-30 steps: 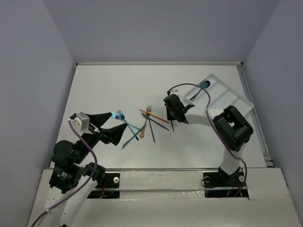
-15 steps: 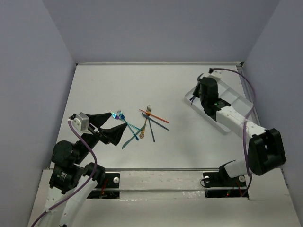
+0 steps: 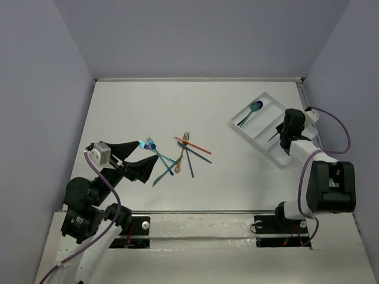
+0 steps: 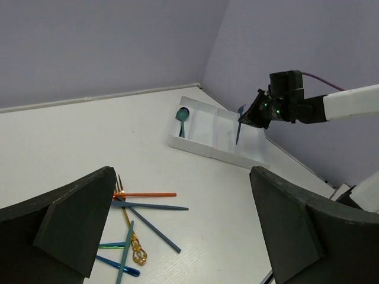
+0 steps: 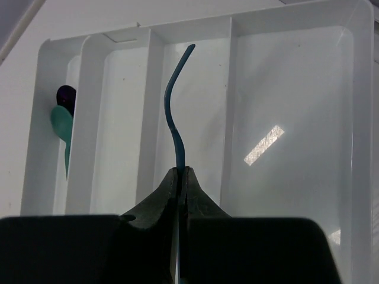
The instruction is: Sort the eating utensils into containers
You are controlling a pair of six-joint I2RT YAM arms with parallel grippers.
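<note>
by the table's (image 3: 148, 106) right edge we are hovering our right gripper (image 5: 179, 174), clenched on a dark blue utensil (image 5: 173, 106), over a narrow middle compartment of the white tray (image 5: 296, 89), left gripper (image 3: 148, 151) gaping near loose utensils (image 3: 180, 155).

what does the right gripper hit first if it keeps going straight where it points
Probably the white divided tray: the right gripper, shut on a thin dark blue utensil, points into an empty middle compartment, so the utensil's tip would touch its floor first; depth unclear.
</note>
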